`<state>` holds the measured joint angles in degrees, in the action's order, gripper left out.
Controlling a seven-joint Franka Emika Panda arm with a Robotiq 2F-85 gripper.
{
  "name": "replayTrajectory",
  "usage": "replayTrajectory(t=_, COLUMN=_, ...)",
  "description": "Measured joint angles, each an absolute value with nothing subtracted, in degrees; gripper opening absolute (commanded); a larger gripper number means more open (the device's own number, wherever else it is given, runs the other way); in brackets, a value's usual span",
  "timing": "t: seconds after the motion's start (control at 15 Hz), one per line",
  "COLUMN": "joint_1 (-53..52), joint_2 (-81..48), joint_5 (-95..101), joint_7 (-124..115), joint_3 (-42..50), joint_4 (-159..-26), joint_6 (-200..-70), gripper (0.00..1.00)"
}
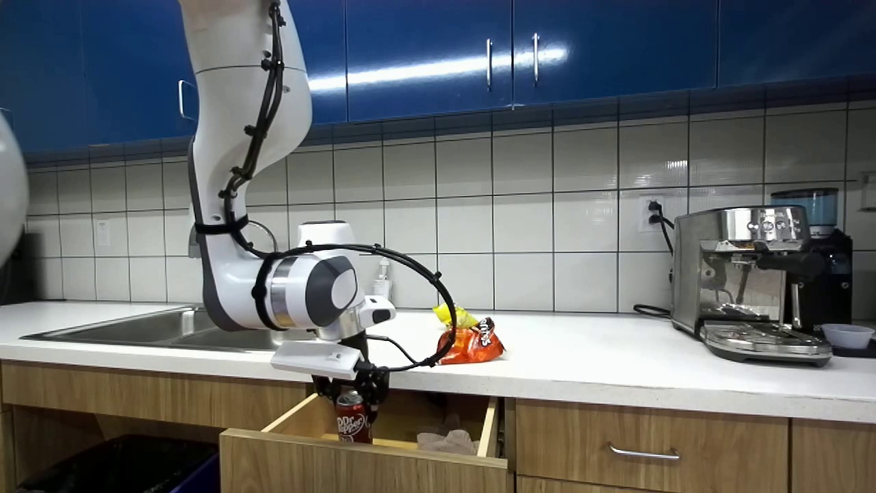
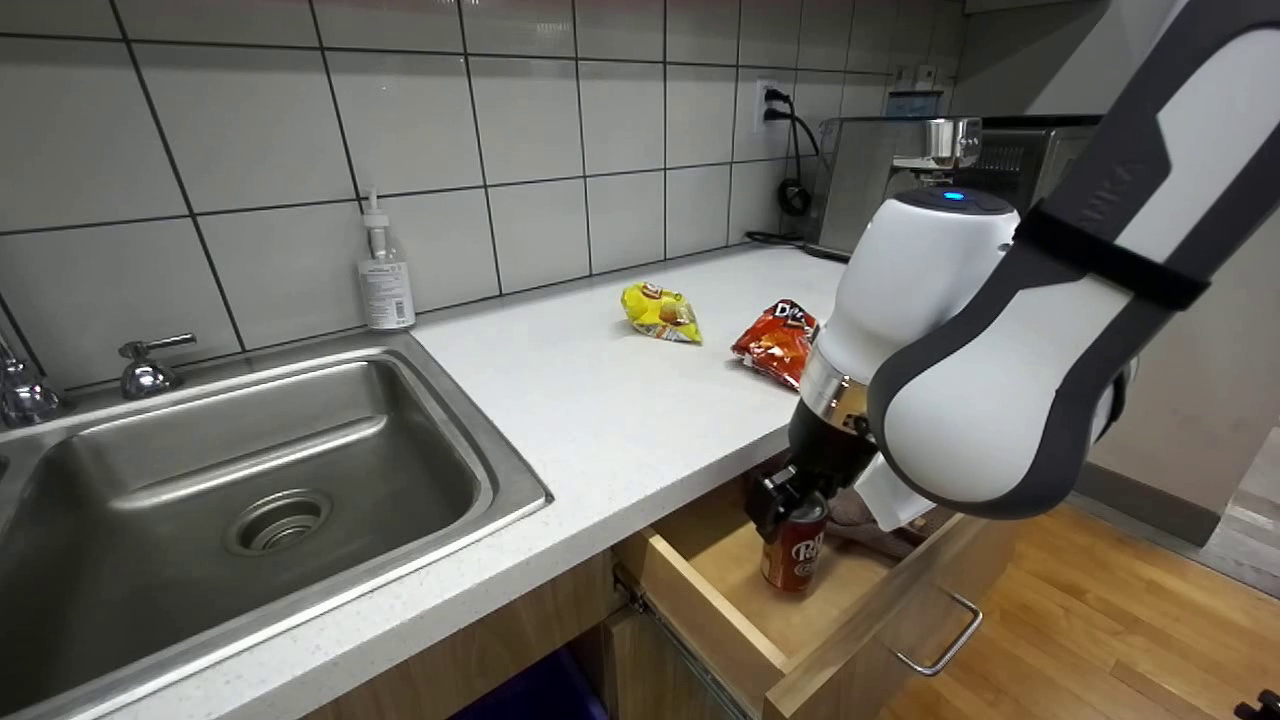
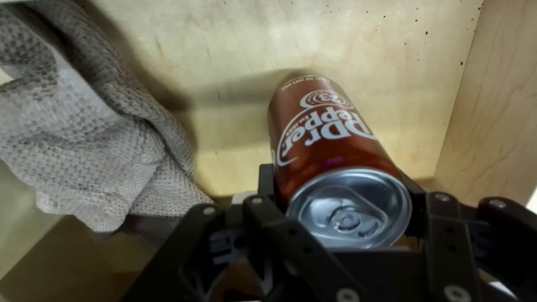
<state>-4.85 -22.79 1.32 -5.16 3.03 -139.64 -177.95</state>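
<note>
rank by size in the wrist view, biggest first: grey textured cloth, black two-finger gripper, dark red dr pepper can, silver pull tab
Grey textured cloth, black two-finger gripper: too alike to rank; gripper sits nearer the camera
Dark red Dr Pepper can
Silver pull tab

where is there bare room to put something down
On the counter, between the sink and the yellow chip bag, and again from the red bag to the coffee machine. In the drawer, floor shows between the can and the nearer side wall; it's crowded around the jaws, with the gray cloth alongside.
</note>
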Motion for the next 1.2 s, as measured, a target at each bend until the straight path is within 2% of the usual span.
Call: replayTrajectory(t=1.2, joint_1=-4.11, joint_2=-25.82, joint_5=-2.41, joint_7=-5.16, joint_3=-0.26, joint_4=-137.17, joint_6=-177.95, gripper=0.39)
